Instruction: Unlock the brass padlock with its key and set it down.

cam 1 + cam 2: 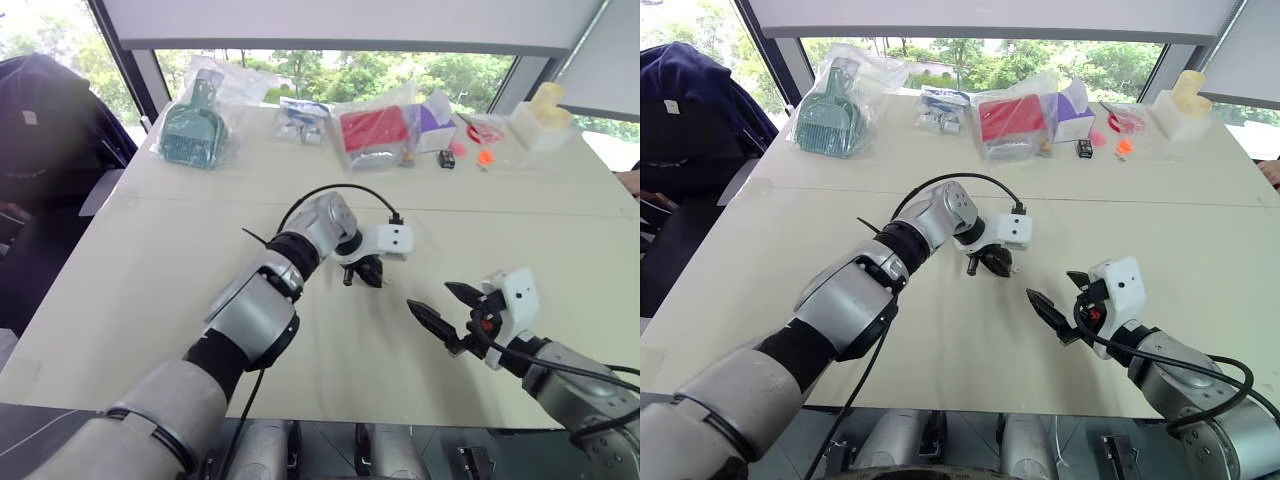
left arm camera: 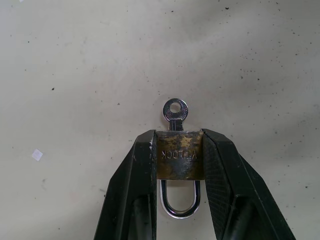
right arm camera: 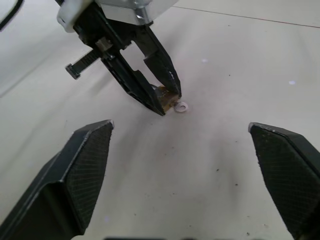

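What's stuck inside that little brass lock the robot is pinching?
A small silvery key sits in the brass padlock, clamped by the left gripper. Its round holed head sticks out; the blade is hidden inside the lock body. The shackle looks closed.

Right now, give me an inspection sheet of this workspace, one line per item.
Surface: pale beige table, lightly speckled.
Job's things: small brass padlock clamped by its sides; thin silvery key sticks out of its end; shackle loop looks closed.
Clutter: green scoop in plastic bag, red bagged item, small packets, all along the far edge.
Grippers: left gripper shut on the padlock just above the table; right gripper open, empty, apart from it.
Cables: black cable arching over left wrist.
Surroundings: window with trees behind.
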